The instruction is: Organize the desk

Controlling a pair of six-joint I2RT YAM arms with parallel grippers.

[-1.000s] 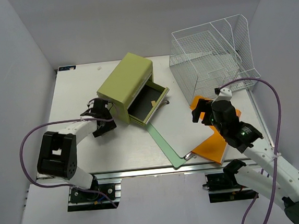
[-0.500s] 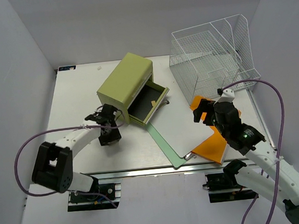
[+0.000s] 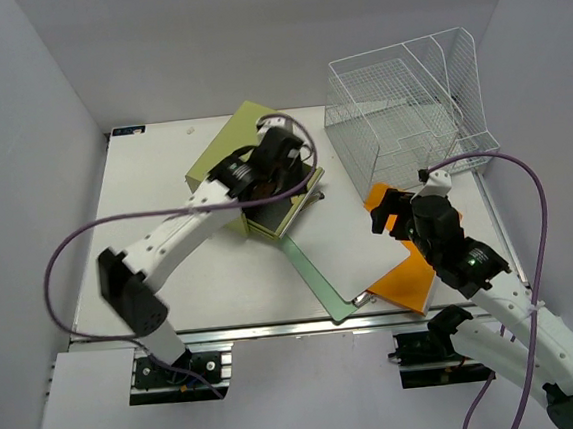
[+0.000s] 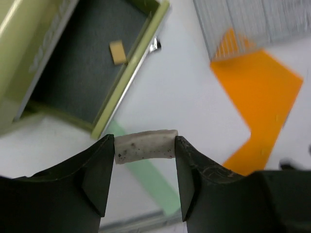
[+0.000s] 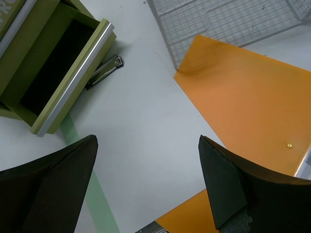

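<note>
My left jaws are clamped on a small whitish block (image 4: 146, 144), held aloft by the open drawer (image 4: 82, 63) of the olive box (image 3: 239, 128) (a tan scrap (image 4: 117, 52) lies inside). My right jaws stand wide apart over the white sheet (image 5: 146, 136) and orange folder (image 5: 243, 97). The table (image 3: 144, 197) lies beneath everything.
</note>
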